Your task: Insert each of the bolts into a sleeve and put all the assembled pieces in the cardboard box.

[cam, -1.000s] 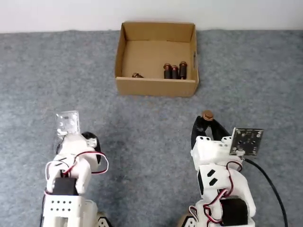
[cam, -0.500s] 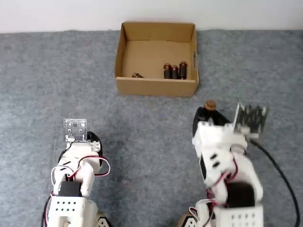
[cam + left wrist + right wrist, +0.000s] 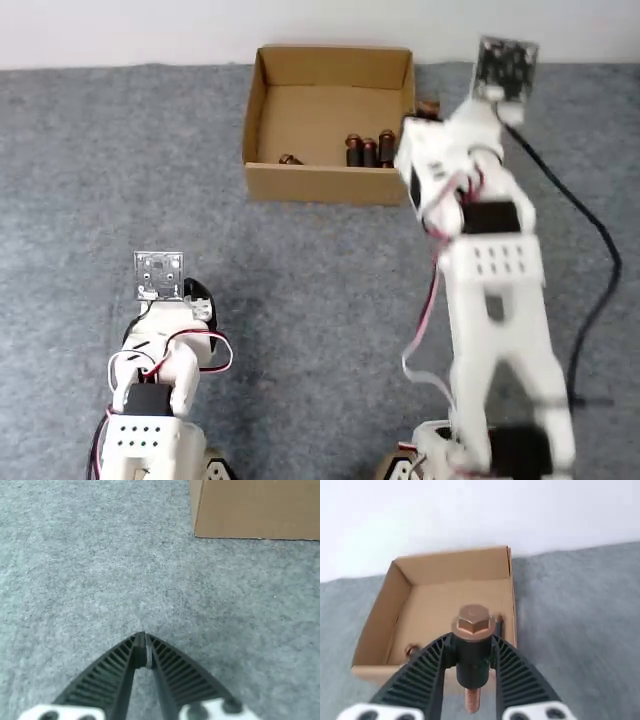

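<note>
Up in the upper right of the high view, the right arm (image 3: 480, 230) was stretched out so its front end sat right at the right-hand wall of the cardboard box (image 3: 330, 186). From its wrist cam, the right gripper (image 3: 472, 652) was clamped on an assembled piece (image 3: 472, 630). The copper hex head (image 3: 472, 621) poked up above the fingers, the dark sleeve (image 3: 472, 667) was pinched between them, and the threaded tip (image 3: 471, 701) stuck out below. My guess is it gripped the sleeve so the bolt head could rest on top and not slide out on the way over.

The box showed in the middle of that wrist frame, behind the piece, so the piece looked lined up for a drop but wasn't over the opening yet, as far as I could tell.

Inside the box, three finished pieces (image 3: 368, 150) lay side by side near the front wall toward the right, and one more (image 3: 290, 159) lay near the front left.

Down at the lower left, the left gripper (image 3: 144, 647) had its fingers pressed together with nothing in them, low over the grey carpet (image 3: 100, 555). Probably it was just keeping out of the way, with no loose bolts or sleeves visible on the carpet.
</note>
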### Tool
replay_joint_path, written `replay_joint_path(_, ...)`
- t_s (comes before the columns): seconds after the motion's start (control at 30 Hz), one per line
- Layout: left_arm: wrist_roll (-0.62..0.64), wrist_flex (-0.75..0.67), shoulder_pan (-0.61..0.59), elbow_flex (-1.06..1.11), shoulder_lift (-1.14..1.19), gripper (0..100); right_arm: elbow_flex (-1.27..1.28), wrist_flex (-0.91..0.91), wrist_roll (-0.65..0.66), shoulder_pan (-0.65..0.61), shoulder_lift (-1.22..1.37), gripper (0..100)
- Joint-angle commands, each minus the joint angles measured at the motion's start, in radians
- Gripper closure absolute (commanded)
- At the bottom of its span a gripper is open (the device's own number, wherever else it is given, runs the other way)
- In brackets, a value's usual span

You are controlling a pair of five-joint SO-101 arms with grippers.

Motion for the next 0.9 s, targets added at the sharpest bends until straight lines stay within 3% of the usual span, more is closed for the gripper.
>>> replay_joint_path(0.0, -0.002, -0.008, -0.008, -0.004, -0.006, 99, -0.189, -0.111, -0.009, 0.008, 0.186, 99.1)
replay_joint_path(0.33, -0.002, -0.008, -0.008, -0.004, -0.006, 99, -0.520, -0.272, -0.009, -0.022, 0.667, 99.0)
replay_joint_path(0.57, -0.002, -0.008, -0.008, -0.004, -0.006, 99, -0.707, -0.160, 0.144, -0.082, 0.928, 99.0)
replay_joint_path(0.87, -0.002, -0.008, -0.008, -0.004, -0.006, 99, -0.947, -0.001, 0.155, -0.093, 1.115, 96.9)
